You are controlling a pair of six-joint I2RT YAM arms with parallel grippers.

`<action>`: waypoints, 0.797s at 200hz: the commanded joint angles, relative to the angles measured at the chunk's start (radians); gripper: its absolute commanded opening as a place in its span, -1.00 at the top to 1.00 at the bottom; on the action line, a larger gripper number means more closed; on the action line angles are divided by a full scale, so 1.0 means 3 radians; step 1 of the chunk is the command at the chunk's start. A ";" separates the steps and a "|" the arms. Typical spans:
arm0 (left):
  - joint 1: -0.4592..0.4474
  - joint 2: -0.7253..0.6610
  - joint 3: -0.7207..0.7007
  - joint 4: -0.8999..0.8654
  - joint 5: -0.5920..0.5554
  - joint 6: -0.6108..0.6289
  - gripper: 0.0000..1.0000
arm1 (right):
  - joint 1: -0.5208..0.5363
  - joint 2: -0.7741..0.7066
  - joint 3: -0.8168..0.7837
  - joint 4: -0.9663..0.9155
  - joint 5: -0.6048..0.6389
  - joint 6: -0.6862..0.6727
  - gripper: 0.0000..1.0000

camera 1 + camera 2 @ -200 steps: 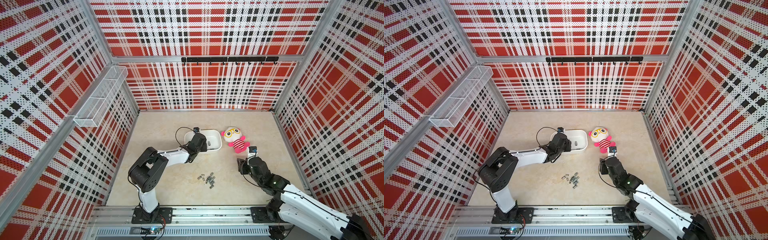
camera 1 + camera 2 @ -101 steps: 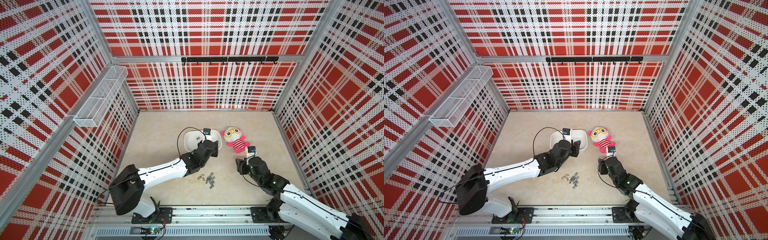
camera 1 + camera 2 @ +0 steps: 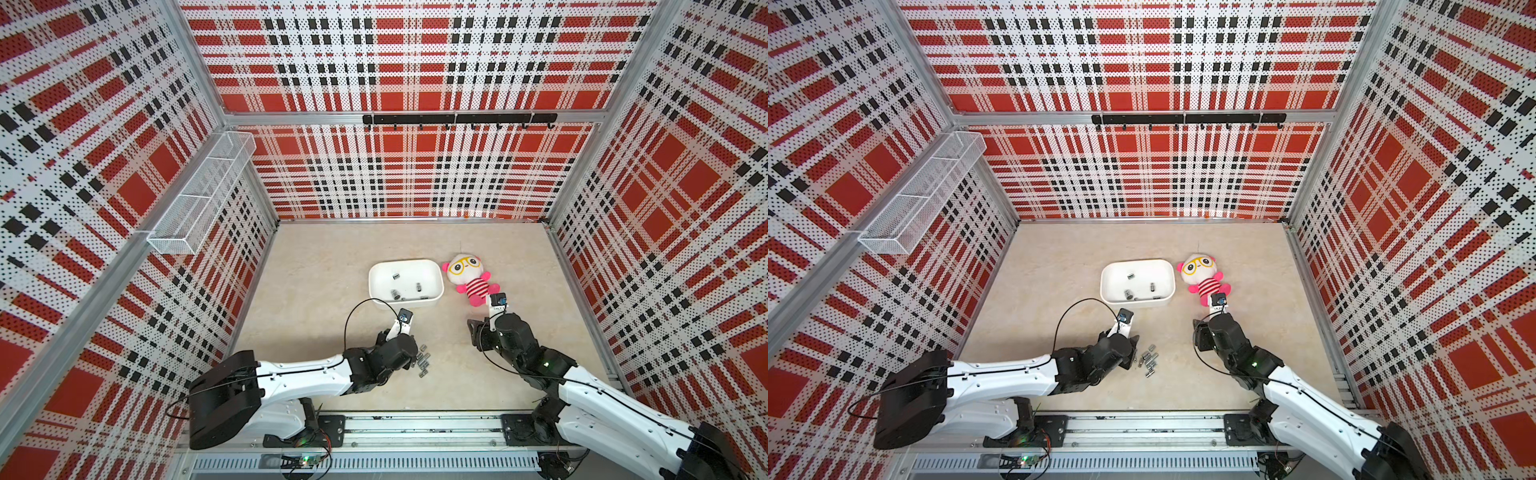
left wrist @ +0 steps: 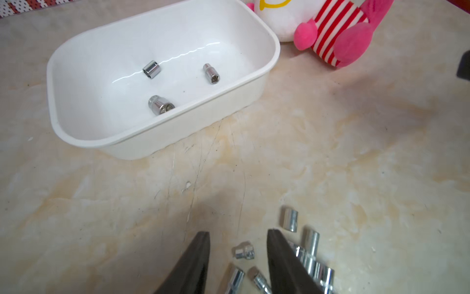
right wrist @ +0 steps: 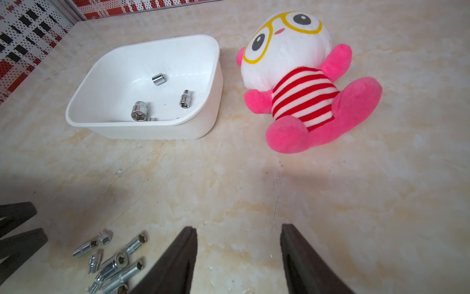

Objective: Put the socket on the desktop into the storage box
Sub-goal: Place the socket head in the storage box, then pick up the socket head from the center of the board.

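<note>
Now left gripper [image 4: 238, 232] part-open astride socket [image 4: 244, 251] (untouched).

- White rounded-rectangle plastic storage box [image 4: 178, 128]: smooth, glossy walls, with a bright streak of light reflected on its inner floor.
- Small cylindrical metal sockets [image 4: 151, 69], in the box and loose on the desktop: polished chrome finish, mirror-bright.
- Beige marble-pattern desktop [image 4: 330, 152]: smooth, with a faint sheen and fine dark scratches.
- Pink-and-white plush doll [image 5: 302, 101]: fuzzy matt cloth, with red-and-white striped fabric on the body.
- Dark tapered fingers [image 4: 198, 257] of the left gripper [image 4: 237, 235]: matt; plastic or rubber, cannot tell which.
- Long white wire-mesh basket [image 3: 199, 195]: painted metal mesh.
- Red, black and white plaid wall panels [image 3: 415, 174]: perforated, matt.
</note>
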 commanded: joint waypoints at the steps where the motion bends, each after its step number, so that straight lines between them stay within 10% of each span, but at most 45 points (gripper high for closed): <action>1: -0.0021 0.0217 0.0151 -0.0030 -0.0031 0.0058 0.17 | 0.0079 -0.0032 -0.0026 0.0125 -0.0072 -0.0056 -0.19; 159: -0.0179 0.0624 0.0291 -0.0110 0.0540 0.0299 0.33 | 0.0451 0.0308 0.0114 0.0133 0.0209 -0.0117 -0.13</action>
